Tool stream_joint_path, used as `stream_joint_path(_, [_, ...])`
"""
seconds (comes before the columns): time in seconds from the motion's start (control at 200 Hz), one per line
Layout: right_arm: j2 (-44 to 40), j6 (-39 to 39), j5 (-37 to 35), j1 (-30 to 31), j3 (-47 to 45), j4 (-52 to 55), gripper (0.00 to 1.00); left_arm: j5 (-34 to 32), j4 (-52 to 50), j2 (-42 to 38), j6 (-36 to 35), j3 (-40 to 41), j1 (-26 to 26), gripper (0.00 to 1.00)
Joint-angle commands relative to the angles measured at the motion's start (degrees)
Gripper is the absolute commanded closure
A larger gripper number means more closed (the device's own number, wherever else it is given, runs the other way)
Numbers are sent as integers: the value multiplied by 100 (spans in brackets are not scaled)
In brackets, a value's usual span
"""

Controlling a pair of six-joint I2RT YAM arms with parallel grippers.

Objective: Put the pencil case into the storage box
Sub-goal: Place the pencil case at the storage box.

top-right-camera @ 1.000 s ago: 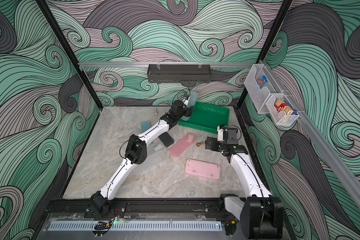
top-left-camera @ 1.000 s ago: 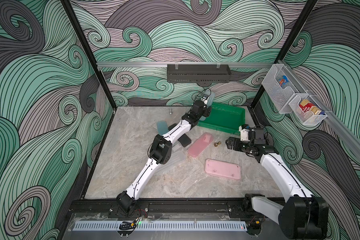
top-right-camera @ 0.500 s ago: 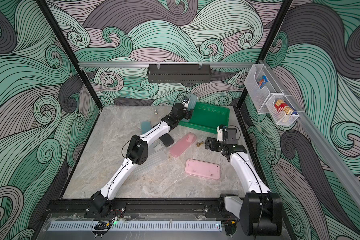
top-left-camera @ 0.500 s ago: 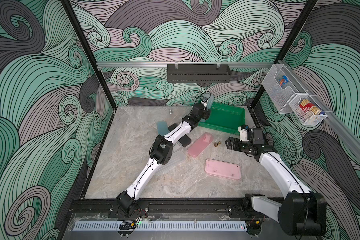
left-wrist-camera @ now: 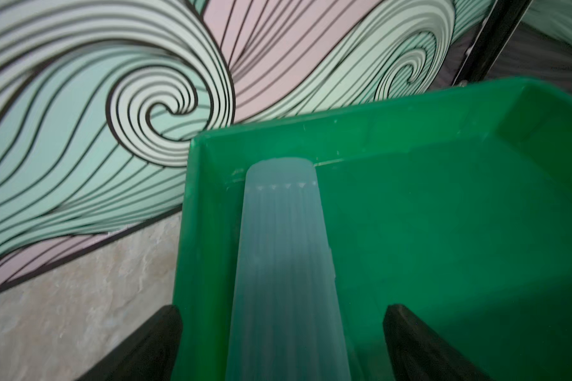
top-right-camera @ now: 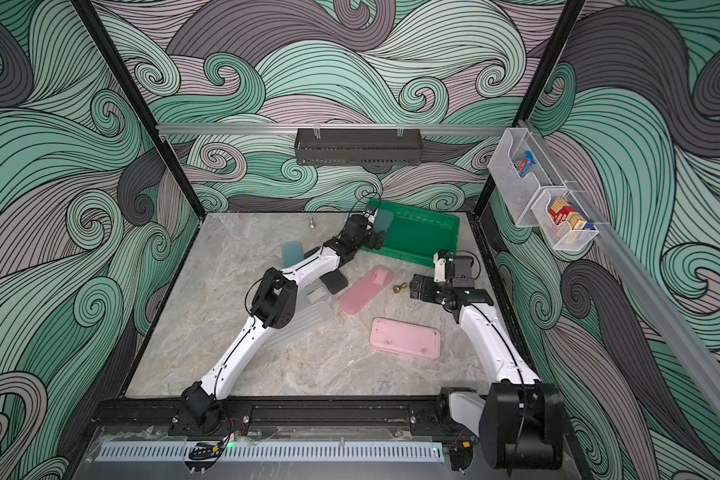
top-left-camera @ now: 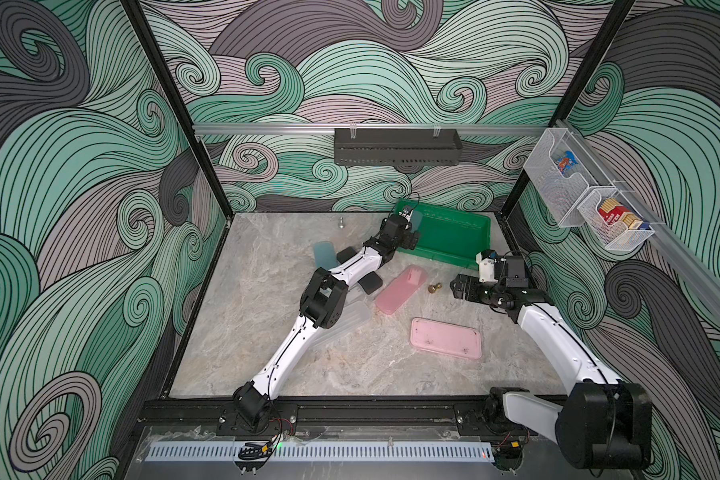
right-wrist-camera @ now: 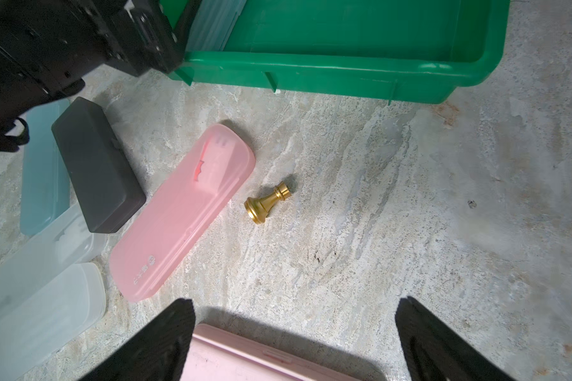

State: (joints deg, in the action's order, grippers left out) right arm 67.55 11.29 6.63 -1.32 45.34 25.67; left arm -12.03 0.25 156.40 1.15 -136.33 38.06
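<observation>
The placing step looks all but done: the bluish see-through pencil case [left-wrist-camera: 281, 247] is inside the green storage box [top-left-camera: 445, 257], at its left end, with its tip against the far wall; whether it lies flat or leans I cannot tell. The left gripper [left-wrist-camera: 281, 310] hangs over that end with its jaws wide apart on either side of the case, not touching it. The right gripper [right-wrist-camera: 296, 301] is also spread wide and empty, low over the bench [top-left-camera: 233, 324] near a brass knob [right-wrist-camera: 267, 203] and a pink case [right-wrist-camera: 185, 214]. The next move probably calls for lifting the left gripper straight up, clear of the rim, without nudging the case.
</observation>
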Motion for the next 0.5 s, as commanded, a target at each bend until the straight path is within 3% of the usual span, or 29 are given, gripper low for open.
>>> stream_joint_path(0.0, [-75, -33, 66, -41, -23, -35, 1, -415, 84, -732, 24, 247, 6, 1])
stream_joint_path(0.15, [-66, -56, 49, -56, -63, -48, 1, -842, -288, -1022, 169, 360, -101, 1])
stream_joint_path(0.295, [44, -74, 44, -70, -36, -47, 1, -565, -302, -1255, 51, 563, -205, 1])
stream_joint_path(0.41, [110, -90, 53, -78, -21, -58, 1, -469, -660, -1046, 84, 92, -312, 1])
stream_joint_path(0.495, [127, -105, 39, -74, -25, -61, 1, -248, -1325, -678, 330, -748, -456, 1])
